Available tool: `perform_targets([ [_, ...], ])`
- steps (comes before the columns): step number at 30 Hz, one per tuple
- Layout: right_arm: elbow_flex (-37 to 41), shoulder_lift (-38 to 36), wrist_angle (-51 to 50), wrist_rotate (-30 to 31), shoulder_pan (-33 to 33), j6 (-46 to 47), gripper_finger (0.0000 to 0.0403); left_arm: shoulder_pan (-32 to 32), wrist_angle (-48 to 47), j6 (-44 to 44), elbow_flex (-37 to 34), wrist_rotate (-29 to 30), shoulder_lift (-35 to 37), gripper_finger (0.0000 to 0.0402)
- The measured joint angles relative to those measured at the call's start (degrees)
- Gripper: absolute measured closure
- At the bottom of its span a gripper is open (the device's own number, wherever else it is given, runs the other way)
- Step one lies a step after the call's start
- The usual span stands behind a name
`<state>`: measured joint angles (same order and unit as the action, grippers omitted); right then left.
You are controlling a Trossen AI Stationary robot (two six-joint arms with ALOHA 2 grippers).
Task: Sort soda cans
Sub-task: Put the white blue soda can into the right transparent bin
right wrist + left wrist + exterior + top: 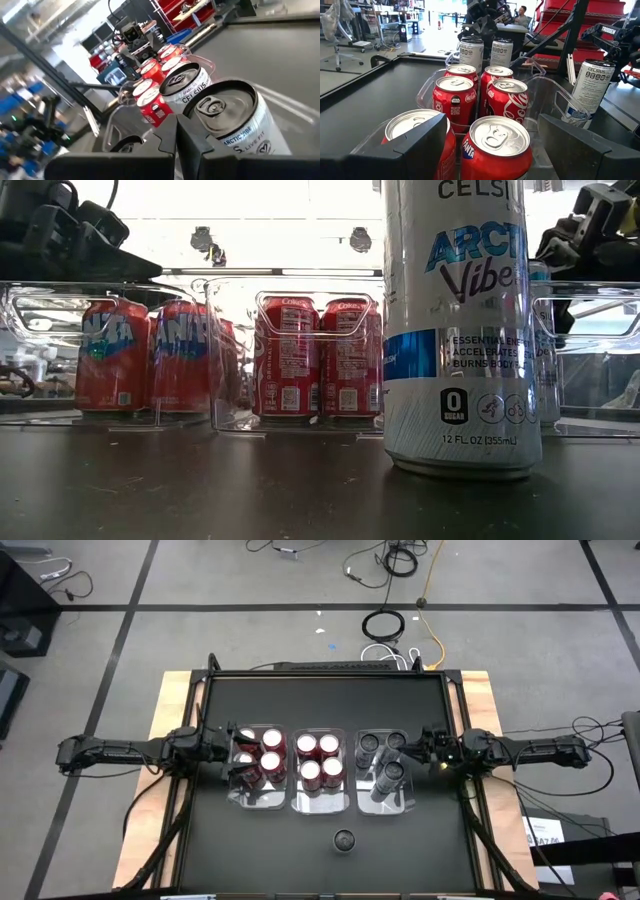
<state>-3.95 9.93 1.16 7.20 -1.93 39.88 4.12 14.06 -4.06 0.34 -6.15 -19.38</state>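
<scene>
Cans [319,759] fill three bins [322,802]; left pincer [232,753] open, apparently empty.

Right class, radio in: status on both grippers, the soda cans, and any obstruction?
Left gripper open at the left bin's red cans. Right gripper shut, empty, beside the silver cans. One Celsius can loose on the table. Nothing blocking.
</scene>
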Motion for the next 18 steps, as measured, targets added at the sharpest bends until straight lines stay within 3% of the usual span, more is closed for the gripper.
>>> perform_targets([
  [8,0.0,0.0,-0.03,-0.07,0.0,-16.21,0.0399,0.0,0.0,0.0,0.0,0.0,0.0,0.0081],
  [18,-1.07,0.06,1.2,-1.84,-0.06,-24.44,0.04,0.0,-0.01,0.01,0.0,0.0,0.0,0.0081],
])
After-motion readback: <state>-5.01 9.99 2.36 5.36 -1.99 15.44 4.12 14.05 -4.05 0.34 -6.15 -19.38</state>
